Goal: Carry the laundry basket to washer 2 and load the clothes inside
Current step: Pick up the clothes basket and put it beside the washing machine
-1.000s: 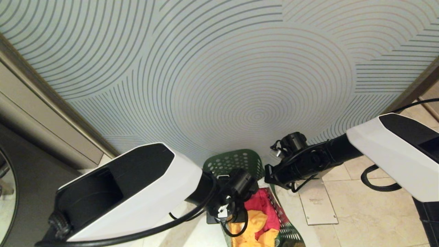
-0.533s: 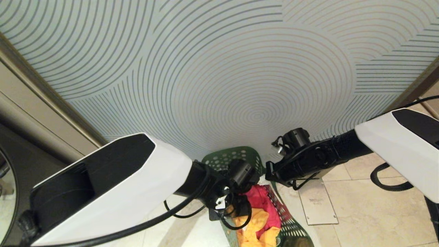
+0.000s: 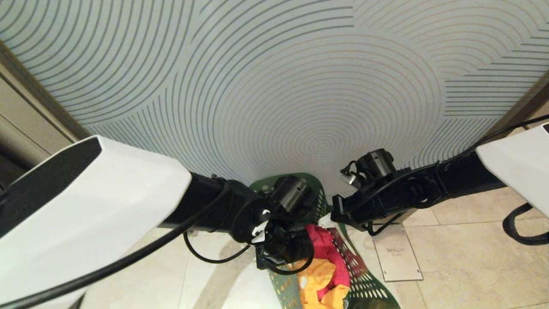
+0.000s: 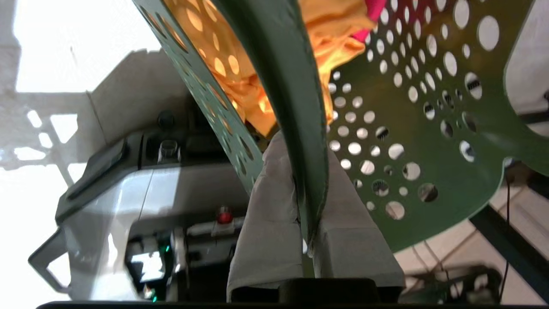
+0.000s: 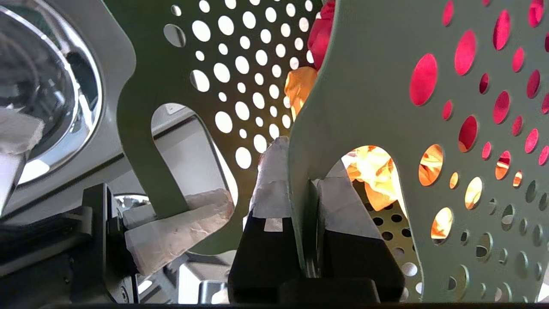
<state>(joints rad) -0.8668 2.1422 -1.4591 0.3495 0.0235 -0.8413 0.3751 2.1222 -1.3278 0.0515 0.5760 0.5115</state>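
In the head view, both arms reach down to the basket (image 3: 364, 287), which is being lifted off the floor tiles (image 3: 463, 253) below a patterned wall (image 3: 274, 86), with the clothes (image 3: 321, 274) inside. In the left wrist view, the left gripper (image 4: 309, 240) pinches the basket's rim. In the right wrist view, the right gripper (image 5: 309, 201) is clamped on the rim by a handle cut-out.
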